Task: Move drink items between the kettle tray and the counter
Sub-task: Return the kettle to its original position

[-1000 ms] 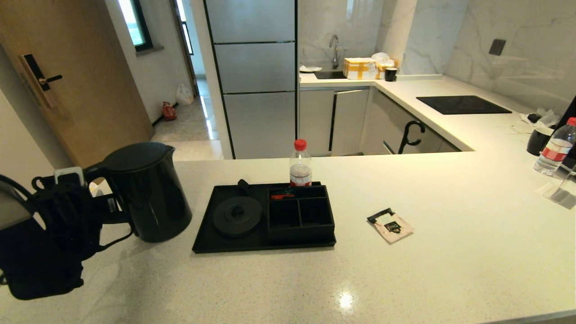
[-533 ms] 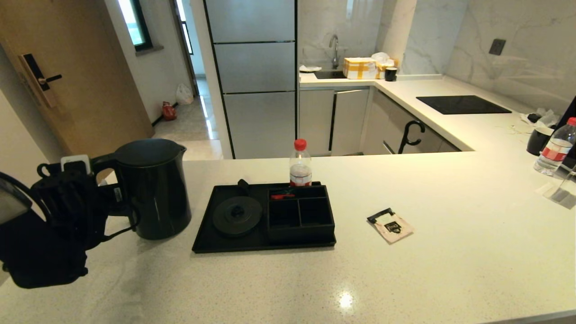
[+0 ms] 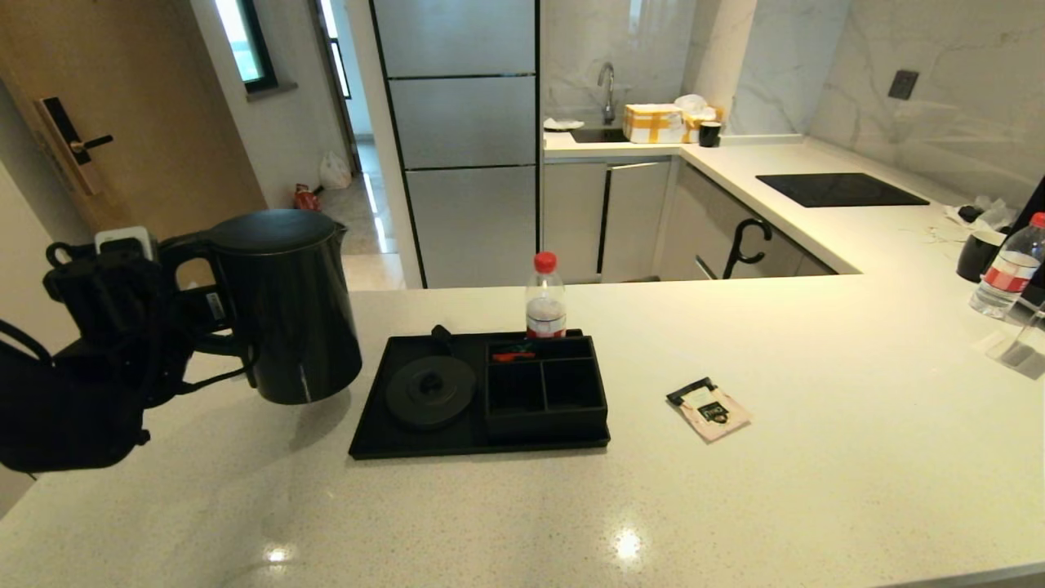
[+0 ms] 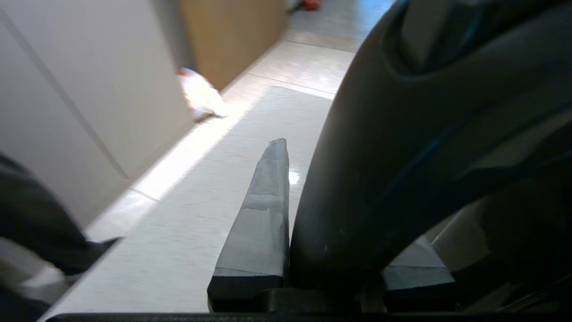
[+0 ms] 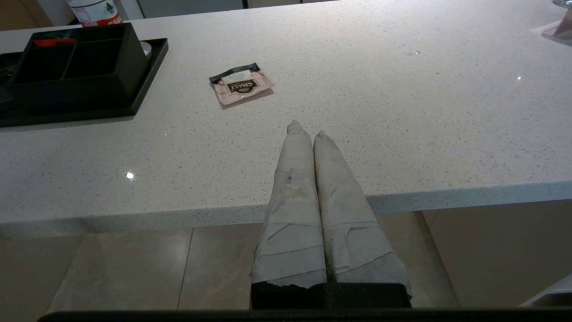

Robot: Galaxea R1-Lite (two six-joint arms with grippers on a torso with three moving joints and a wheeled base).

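Observation:
The tall matte-black kettle (image 3: 286, 310) hangs upright above the counter (image 3: 735, 506), just left of the kettle tray (image 3: 384, 433). My left gripper (image 3: 200, 314) is shut on its loop handle (image 4: 402, 156), which fills the space between the fingers (image 4: 263, 214). The round kettle base (image 3: 430, 392) on the tray is bare, with the boxed three-compartment section (image 3: 545, 388) to its right. The pale-pink sachet (image 3: 709, 410) lies flat on the counter right of the tray. My right gripper (image 5: 308, 129) is shut and holds nothing, low at the counter's front edge, short of the sachet (image 5: 240, 84).
A clear red-capped bottle (image 3: 544, 298) stands just behind the tray, and a small red item (image 3: 513, 355) lies in a rear compartment. At the far right stand another bottle (image 3: 1008, 269) and a black mug (image 3: 977, 255). A black cooktop (image 3: 839, 189) sits in the back counter.
My left gripper has lifted the kettle off the counter and carried it slightly right, toward the tray. The sachet, the tray and the bottle have not moved.

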